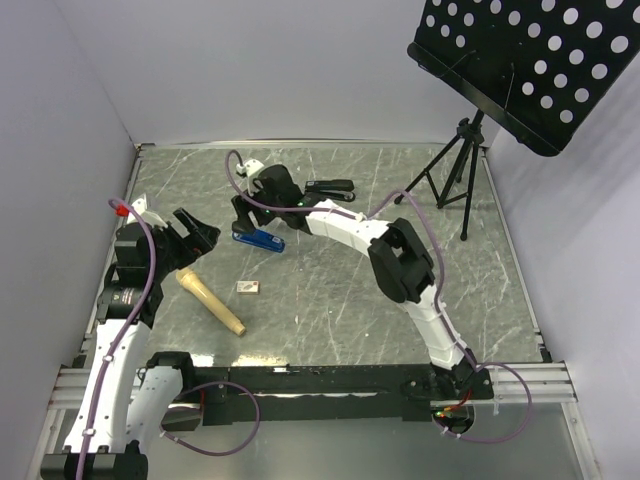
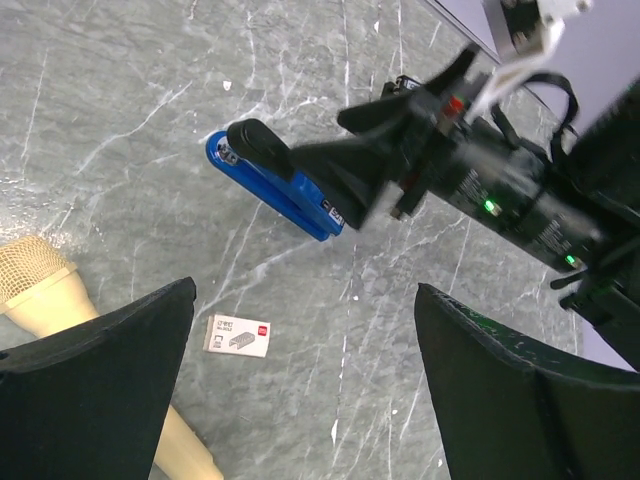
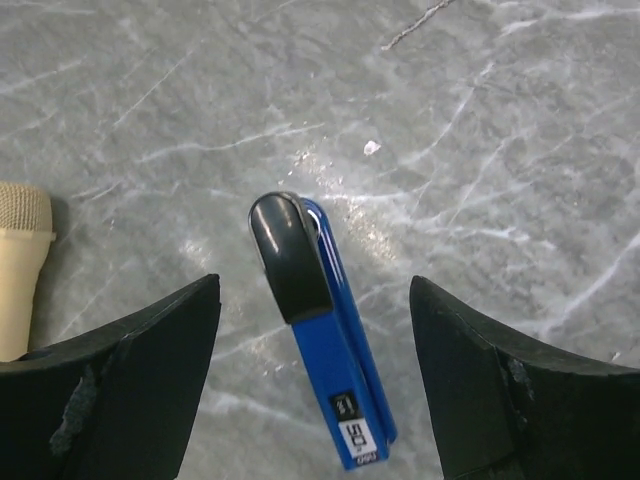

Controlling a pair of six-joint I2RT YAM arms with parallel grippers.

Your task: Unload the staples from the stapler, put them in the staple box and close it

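A blue stapler (image 1: 258,238) with a black top lies closed on the grey marble table; it also shows in the left wrist view (image 2: 275,182) and in the right wrist view (image 3: 322,330). My right gripper (image 1: 243,214) is open and hovers just above it, one finger on each side (image 3: 315,285), not touching. My left gripper (image 1: 196,232) is open and empty, to the left of the stapler (image 2: 305,290). A second, black stapler (image 1: 330,186) lies further back. No loose staples are in view.
A small tan-and-white box (image 1: 248,287) (image 2: 237,336) lies in front of the blue stapler. A tan microphone-shaped object (image 1: 210,303) lies at the near left. A black music stand (image 1: 455,180) on a tripod stands at the back right. White walls enclose the table.
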